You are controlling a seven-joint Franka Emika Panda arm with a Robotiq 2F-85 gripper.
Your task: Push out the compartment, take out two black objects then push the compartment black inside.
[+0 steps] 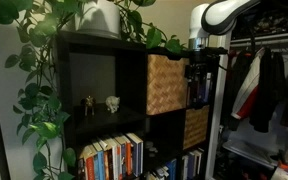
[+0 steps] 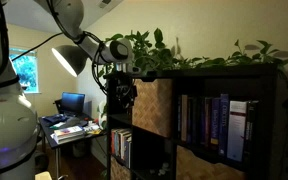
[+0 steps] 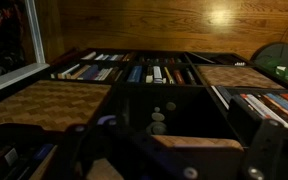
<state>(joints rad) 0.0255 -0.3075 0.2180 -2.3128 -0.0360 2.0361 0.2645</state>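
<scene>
The gripper (image 1: 201, 72) hangs just beside the wicker bin (image 1: 165, 84); its fingers are spread. The bin sits in 1 upper cell of the black shelf (image 1: 94, 50). It is probably light, stiff and rough, so its top front edge seems best to hold.

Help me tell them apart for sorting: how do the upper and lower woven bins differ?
The upper bin looks lighter, tan-golden; the lower bin darker. The upper bin sits a row higher and shows a wider face than the lower bin. The gripper is beside the upper bin, not the lower. Both are woven.
</scene>
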